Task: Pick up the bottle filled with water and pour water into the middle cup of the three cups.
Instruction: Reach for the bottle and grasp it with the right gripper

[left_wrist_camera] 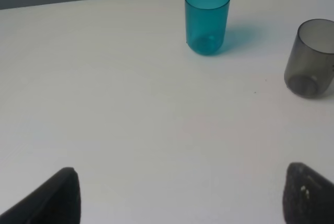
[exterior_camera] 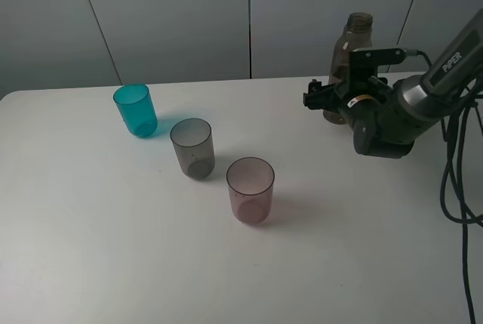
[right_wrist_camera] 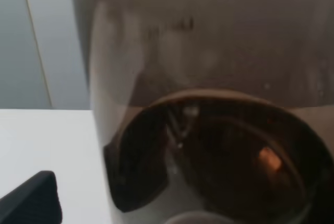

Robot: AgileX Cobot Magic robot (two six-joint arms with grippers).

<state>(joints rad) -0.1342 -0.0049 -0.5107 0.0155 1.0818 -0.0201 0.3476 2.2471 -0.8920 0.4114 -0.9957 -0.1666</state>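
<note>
The smoky brown bottle [exterior_camera: 349,56] stands upright at the back right of the table [exterior_camera: 113,248]. My right gripper [exterior_camera: 323,99] is at its lower body. In the right wrist view the bottle [right_wrist_camera: 209,78] fills the frame, and one finger [right_wrist_camera: 31,200] shows beside it with a small gap to the wall, so the jaws look open around it. The three cups stand in a diagonal row: teal [exterior_camera: 136,110], smoky grey middle cup [exterior_camera: 192,148], pinkish-mauve [exterior_camera: 250,189]. My left gripper [left_wrist_camera: 182,198] is open and empty, high over the table, facing the teal cup [left_wrist_camera: 207,19] and grey cup [left_wrist_camera: 312,58].
Grey wall panels [exterior_camera: 249,14] stand right behind the table's far edge and the bottle. Black cables [exterior_camera: 460,188] hang at the right side by the right arm. White tabletop lies in front of the cups.
</note>
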